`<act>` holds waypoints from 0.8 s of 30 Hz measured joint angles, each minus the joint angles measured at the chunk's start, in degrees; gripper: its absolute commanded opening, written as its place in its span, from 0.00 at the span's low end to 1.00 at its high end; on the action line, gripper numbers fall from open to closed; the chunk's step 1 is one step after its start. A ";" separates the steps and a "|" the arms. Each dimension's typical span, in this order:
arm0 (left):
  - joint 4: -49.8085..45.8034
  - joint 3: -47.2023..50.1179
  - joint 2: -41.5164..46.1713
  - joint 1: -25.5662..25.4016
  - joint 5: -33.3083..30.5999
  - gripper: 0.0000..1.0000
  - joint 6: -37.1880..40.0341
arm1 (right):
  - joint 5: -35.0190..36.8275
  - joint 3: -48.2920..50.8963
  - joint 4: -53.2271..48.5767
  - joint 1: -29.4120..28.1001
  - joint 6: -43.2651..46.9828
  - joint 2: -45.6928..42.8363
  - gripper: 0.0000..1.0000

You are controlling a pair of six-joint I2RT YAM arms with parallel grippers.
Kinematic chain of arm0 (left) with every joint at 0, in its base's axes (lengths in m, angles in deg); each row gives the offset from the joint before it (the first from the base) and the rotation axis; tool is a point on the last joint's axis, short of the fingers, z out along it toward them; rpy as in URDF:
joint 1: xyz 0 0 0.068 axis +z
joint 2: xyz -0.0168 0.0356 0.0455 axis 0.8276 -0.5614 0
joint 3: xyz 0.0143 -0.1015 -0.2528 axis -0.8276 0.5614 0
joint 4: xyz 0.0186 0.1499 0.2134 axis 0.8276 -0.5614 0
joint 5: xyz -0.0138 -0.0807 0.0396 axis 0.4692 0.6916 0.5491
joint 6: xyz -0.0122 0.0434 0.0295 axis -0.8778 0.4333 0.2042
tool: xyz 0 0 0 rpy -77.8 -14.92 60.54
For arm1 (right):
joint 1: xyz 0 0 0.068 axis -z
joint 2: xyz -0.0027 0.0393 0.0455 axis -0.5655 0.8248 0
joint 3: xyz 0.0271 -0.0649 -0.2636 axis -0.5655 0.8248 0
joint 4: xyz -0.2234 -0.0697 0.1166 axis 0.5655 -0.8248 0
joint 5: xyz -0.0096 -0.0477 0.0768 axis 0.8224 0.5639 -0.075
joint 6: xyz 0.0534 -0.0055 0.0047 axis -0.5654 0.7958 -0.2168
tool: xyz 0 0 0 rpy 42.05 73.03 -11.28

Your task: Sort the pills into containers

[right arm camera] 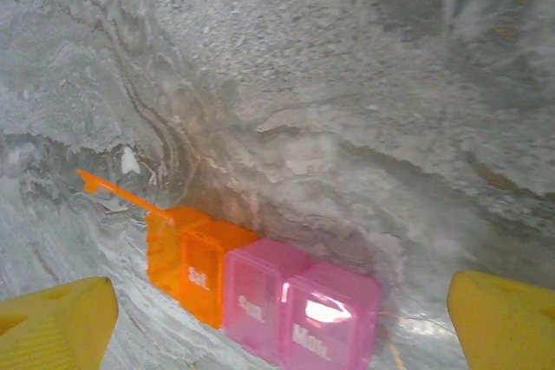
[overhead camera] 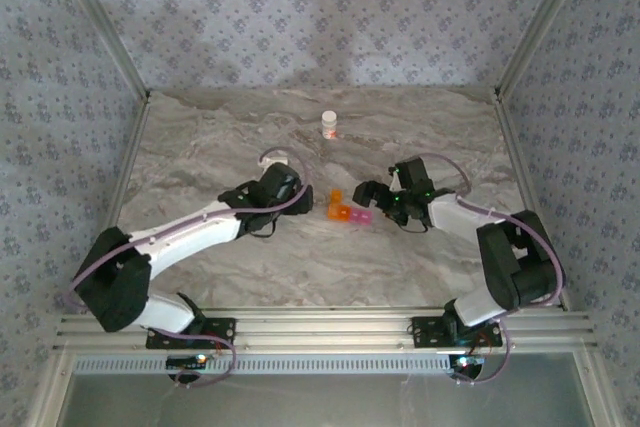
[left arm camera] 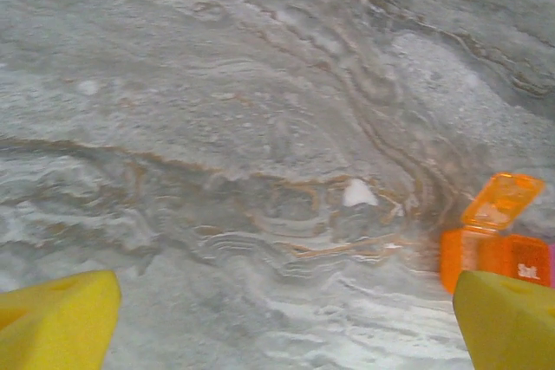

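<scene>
Holds the left claw point(overhead camera: 290, 189) spread wide, gripping nothing, well above the marbled desk point(overhead camera: 200, 157). Holds the right claw point(overhead camera: 372, 195) just as wide and just as empty, facing it from the other side.

Between the two, near both: the containers point(right arm camera: 260, 288), a short strip of four joined translucent compartments lying on the desk, two orange then two pink, marked Sat., Sun. and Mon. where legible. End orange lid point(right arm camera: 121, 192) flipped up, the other three down. Just past that end, part of the desk's marbling: one small white patch, not a pill point(left arm camera: 357, 192). Farthest back, well apart: a white-capped bottle point(overhead camera: 329, 125), upright.

Probably light, stiff, thin-walled and slick, that strip, and likely to skate on the smooth stone if nudged from one side. Best pinned across its narrow width at the pink end, away from the raised lid, easy to snap or knock down. As for any pill: tiny, hard, prone to roll or squirt out. Best pinched squarely across its middle, fingertips right down at the desk.
</scene>
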 measured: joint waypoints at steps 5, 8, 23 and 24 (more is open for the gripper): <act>-0.13 2.62 3.85 2.69 -0.66 0.98 -0.59 | 0.42 -2.21 0.02 -1.79 -0.63 2.08 0.99; -0.17 4.11 5.64 3.69 -0.76 0.98 -0.85 | 0.63 -3.41 -0.02 -2.58 -0.63 3.23 0.99; -0.13 8.55 10.38 4.20 -0.68 0.98 -1.88 | 1.99 -8.59 -0.59 -5.46 -1.05 7.52 0.99; -0.09 8.59 10.47 4.20 -0.66 0.98 -1.90 | 2.14 -8.68 -0.79 -5.46 -1.03 7.45 0.99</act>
